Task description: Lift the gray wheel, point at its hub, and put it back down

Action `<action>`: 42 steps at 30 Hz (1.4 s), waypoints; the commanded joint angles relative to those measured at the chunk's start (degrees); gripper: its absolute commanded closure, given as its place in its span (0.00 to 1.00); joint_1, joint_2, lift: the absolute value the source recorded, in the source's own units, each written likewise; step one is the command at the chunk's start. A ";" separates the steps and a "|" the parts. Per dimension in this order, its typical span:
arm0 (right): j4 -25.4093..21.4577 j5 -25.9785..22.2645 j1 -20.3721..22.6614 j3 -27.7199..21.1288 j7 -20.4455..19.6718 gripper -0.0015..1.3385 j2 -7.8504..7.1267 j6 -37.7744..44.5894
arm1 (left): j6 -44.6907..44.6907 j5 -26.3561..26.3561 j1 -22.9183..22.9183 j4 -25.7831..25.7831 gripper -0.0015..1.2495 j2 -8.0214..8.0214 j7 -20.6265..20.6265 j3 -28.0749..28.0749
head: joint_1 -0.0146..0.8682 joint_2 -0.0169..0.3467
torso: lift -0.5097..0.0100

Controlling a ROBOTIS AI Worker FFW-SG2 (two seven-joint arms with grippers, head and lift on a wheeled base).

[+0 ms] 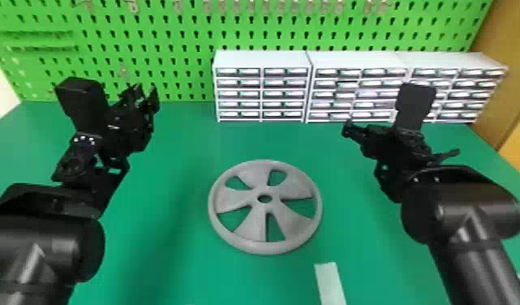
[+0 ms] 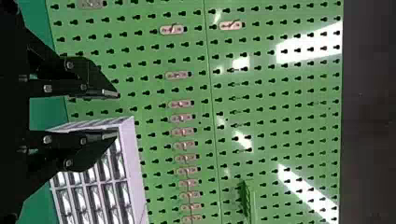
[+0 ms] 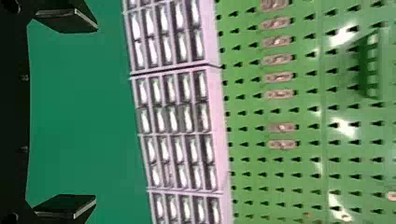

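The left pincer [image 1: 146, 94] has its fingers slightly parted; the right pincer's [image 1: 401, 140] are spread wide. The left wrist view shows hook plates [image 2: 181, 104] on the green pegboard [image 1: 183, 83] beyond the left pincer; the right wrist view shows a ridged green holder [image 3: 372, 65] up there too. Drawer cabinets [image 1: 263, 59] stand past the right pincer, whose wrist block [image 1: 415, 103] partly covers them in the head view. Between the pincers and nearer the robot, the gray wheel [image 1: 252, 229] lies flat on the green table [image 1: 173, 142].
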 commanded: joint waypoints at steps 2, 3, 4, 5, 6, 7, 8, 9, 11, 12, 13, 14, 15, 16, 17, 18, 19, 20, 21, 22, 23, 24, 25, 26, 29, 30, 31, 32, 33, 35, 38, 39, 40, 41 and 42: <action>-0.50 2.16 1.98 0.21 2.87 0.02 -0.11 -8.00 | -0.95 -0.34 -0.31 0.72 0.66 0.00 0.04 0.17 | 0.80 0.18 | 0.81; -0.59 2.43 2.16 0.30 3.31 0.02 -0.19 -9.05 | -1.12 -0.34 -0.40 0.81 0.65 0.00 0.04 0.17 | 0.80 0.18 | 0.81; -0.59 2.69 2.33 0.56 3.92 0.02 -0.19 -10.37 | -1.30 -0.42 -0.49 0.99 0.62 -0.09 0.04 0.26 | 0.80 0.18 | 0.81; -0.59 2.78 2.42 0.65 4.36 0.02 -0.28 -10.98 | -1.47 -0.42 -0.57 1.16 0.61 -0.09 0.04 0.26 | 0.80 0.18 | 0.81; -0.59 2.78 2.51 0.74 4.80 0.02 -0.19 -11.25 | -1.56 -0.42 -0.66 1.25 0.59 -0.09 0.04 0.26 | 0.80 0.18 | 0.81; -0.59 2.78 2.60 0.82 5.33 0.02 -0.19 -12.04 | -1.74 -0.42 -0.92 1.42 0.57 -0.09 0.13 0.26 | 0.80 0.18 | 0.81; -0.59 2.78 2.77 1.00 5.59 0.02 -0.19 -12.57 | -1.74 -0.42 -1.01 1.51 0.55 -0.09 0.13 0.26 | 0.80 0.18 | 0.81; -0.59 2.78 2.86 1.09 5.68 0.02 -0.19 -13.01 | -1.74 -0.42 -1.19 1.60 0.52 -0.09 0.22 0.26 | 0.80 0.18 | 0.81; -0.59 2.78 3.12 1.44 6.03 0.02 -0.19 -14.32 | -1.91 -0.34 -1.54 1.78 0.44 -0.09 0.57 0.17 | 0.80 0.18 | 0.81; -0.59 2.78 3.21 1.62 6.21 0.02 -0.19 -14.59 | -1.91 -0.34 -1.72 1.86 0.41 -0.09 0.74 0.08 | 0.80 0.18 | 0.81; -0.59 2.78 3.21 1.70 6.39 0.02 -0.19 -14.68 | -1.91 -0.16 -1.80 2.04 0.39 -0.09 0.74 0.08 | 0.80 0.18 | 0.81; -0.50 3.04 3.21 1.79 6.83 0.02 -0.28 -14.94 | -2.00 -0.07 -2.07 2.30 0.35 -0.09 0.74 -0.01 | 0.80 0.18 | 0.81; -0.33 3.30 3.21 1.97 7.09 0.02 -0.37 -15.38 | -2.00 -0.07 -2.16 2.48 0.32 -0.09 0.74 -0.10 | 0.80 0.18 | 0.81; -0.24 3.39 3.21 2.06 7.26 0.02 -0.37 -15.73 | -1.91 -0.07 -2.33 2.66 0.26 -0.09 0.74 -0.18 | 0.80 0.18 | 0.81; -0.15 3.39 3.21 2.06 7.35 0.02 -0.37 -15.91 | -2.00 -0.07 -2.51 2.74 0.20 -0.09 0.74 -0.27 | 0.80 0.18 | 0.81; -0.15 3.39 3.21 2.06 7.35 0.02 -0.37 -15.99 | -2.00 -0.07 -2.59 2.83 0.13 -0.09 0.74 -0.36 | 0.80 0.18 | 0.81; -0.15 3.48 3.21 2.14 7.35 0.02 -0.37 -16.17 | -2.00 -0.07 -2.68 2.83 0.05 -0.09 0.83 -0.45 | 0.80 0.18 | 0.81; -0.15 3.66 3.21 2.32 7.44 0.02 -0.37 -16.26 | -2.00 -0.07 -2.77 3.01 0.00 -0.09 0.74 -0.53 | 0.80 0.18 | 0.81; -0.06 3.74 3.21 2.41 7.44 0.02 -0.37 -16.43 | -1.91 -0.07 -2.95 3.09 0.00 -0.09 0.74 -0.62 | 0.80 0.18 | 0.81; -0.06 4.18 3.21 2.67 7.44 0.02 -0.37 -16.70 | -2.00 -0.07 -3.03 3.27 0.00 -0.09 0.74 -0.71 | 0.80 0.18 | 0.81; -0.06 4.54 3.21 2.93 7.44 0.02 -0.37 -16.96 | -2.00 -0.07 -3.03 3.36 0.00 -0.09 0.83 -0.80 | 0.80 0.18 | 0.81; -0.06 4.89 3.21 3.20 7.44 0.02 -0.46 -17.14 | -2.00 -0.07 -3.12 3.45 0.00 -0.09 0.74 -0.80 | 0.80 0.18 | 0.81; -0.15 5.33 3.21 3.37 7.44 0.02 -0.46 -17.31 | -2.00 0.02 -3.21 3.53 0.00 -0.09 0.74 -0.80 | 0.80 0.18 | 0.81; -0.06 5.50 3.21 3.46 7.44 0.00 -0.46 -17.31 | -2.18 0.19 -3.30 3.71 0.00 -0.09 0.74 -0.89 | 0.80 0.18 | 0.81; 0.29 5.77 3.21 3.81 7.44 0.00 -0.46 -17.84 | -2.27 0.54 -3.39 4.06 0.00 -0.17 0.74 -0.89 | 0.80 0.18 | 0.81; 0.46 5.68 3.21 3.81 7.44 0.00 -0.37 -18.10 | -2.27 0.54 -3.39 4.15 0.00 -0.17 0.74 -0.89 | 0.80 0.18 | 0.81; 0.82 5.68 3.39 3.81 7.44 0.00 -0.37 -18.89 | -2.27 0.63 -3.47 4.24 0.00 -0.17 0.74 -0.89 | 0.80 0.18 | 0.81; 1.08 5.68 3.47 3.81 7.44 0.00 -0.37 -19.60 | -2.27 0.72 -3.47 4.33 0.00 -0.17 0.74 -0.80 | 0.80 0.18 | 0.81; 1.43 5.59 3.47 3.81 7.44 0.00 -0.28 -20.12 | -2.44 1.07 -3.47 4.59 0.00 -0.17 0.74 -0.71 | 0.80 0.18 | 0.81; 2.05 5.59 3.56 3.81 7.44 0.00 -0.11 -21.27 | -3.58 2.04 -3.39 5.29 0.00 -0.44 0.48 -0.36 | 0.80 0.18 | 0.81; 2.66 5.50 3.56 3.64 7.44 0.00 0.07 -21.62 | -5.61 3.27 -3.39 6.61 0.00 -1.14 -0.49 0.34 | 0.80 0.18 | 0.81; 2.75 5.50 3.47 3.64 7.44 0.00 0.07 -21.62 | -5.69 3.09 -3.39 6.79 0.00 -1.32 -0.66 0.70 | 0.80 0.18 | 0.81; 2.84 5.50 3.47 3.64 7.44 0.00 0.07 -21.62 | -5.78 2.92 -3.39 6.79 0.00 -1.67 -0.93 1.05 | 0.80 0.18 | 0.81; 2.84 5.50 3.39 3.64 7.44 0.00 0.07 -21.62 | -5.78 2.65 -3.39 6.87 0.00 -1.93 -1.19 1.31 | 0.80 0.18 | 0.81; 2.84 5.50 3.39 3.64 7.44 0.00 0.07 -21.62 | -5.78 2.39 -3.39 6.87 0.00 -2.11 -1.37 1.57 | 0.80 0.18 | 0.81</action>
